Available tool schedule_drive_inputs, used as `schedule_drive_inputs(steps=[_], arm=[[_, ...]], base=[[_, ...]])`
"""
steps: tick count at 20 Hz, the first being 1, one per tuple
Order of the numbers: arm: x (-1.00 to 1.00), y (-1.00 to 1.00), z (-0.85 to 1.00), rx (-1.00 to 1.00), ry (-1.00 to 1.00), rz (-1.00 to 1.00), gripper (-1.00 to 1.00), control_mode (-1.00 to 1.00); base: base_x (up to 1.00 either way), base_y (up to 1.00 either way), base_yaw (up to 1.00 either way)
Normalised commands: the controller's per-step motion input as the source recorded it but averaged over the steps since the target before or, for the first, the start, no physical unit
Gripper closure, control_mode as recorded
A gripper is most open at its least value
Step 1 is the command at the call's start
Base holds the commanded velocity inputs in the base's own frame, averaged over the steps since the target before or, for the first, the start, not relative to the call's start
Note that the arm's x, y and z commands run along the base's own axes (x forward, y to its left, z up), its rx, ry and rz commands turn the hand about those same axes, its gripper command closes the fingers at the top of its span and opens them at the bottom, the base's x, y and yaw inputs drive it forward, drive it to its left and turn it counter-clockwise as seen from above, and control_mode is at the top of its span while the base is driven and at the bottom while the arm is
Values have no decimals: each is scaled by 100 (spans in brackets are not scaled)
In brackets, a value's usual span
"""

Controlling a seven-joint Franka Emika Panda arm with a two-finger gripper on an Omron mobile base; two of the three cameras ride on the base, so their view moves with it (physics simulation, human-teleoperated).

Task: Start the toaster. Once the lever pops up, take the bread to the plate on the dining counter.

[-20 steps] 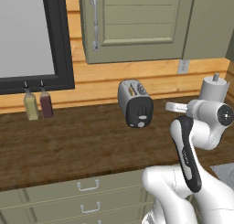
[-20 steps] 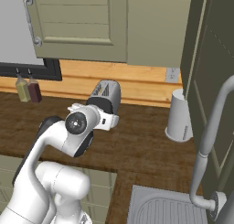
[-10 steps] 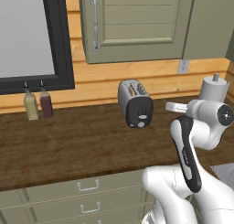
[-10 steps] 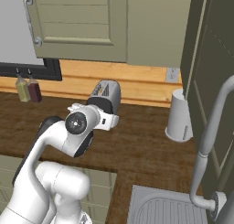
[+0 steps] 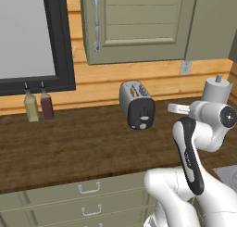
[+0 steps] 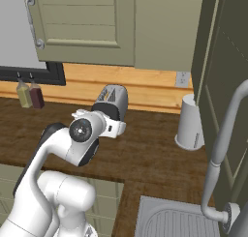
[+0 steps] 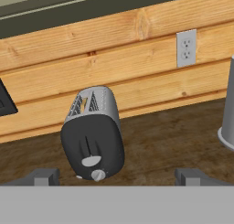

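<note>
Left base view: the arm bends at the elbow right of the toaster on the wooden worktop. Right base view: wrist just before the toaster. Hand view: gripper spread wide, toaster ahead, lever low.

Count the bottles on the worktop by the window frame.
2. An olive-yellow bottle and a dark red bottle stand side by side against the wood wall under the black frame, left of the toaster. None hidden that I can tell.
</note>
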Motion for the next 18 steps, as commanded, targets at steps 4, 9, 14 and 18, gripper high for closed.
schedule_drive_inputs(steps=[4, 9, 14, 18], arm=[[0, 0, 0, 0, 0, 0, -100, -100], [0, 0, 0, 0, 0, 0, -100, -100], [0, 0, 0, 0, 0, 0, -100, -100], [0, 0, 0, 0, 0, 0, -100, -100]], base=[[0, 0, 0], [0, 0, 0], [0, 0, 0], [0, 0, 0]])
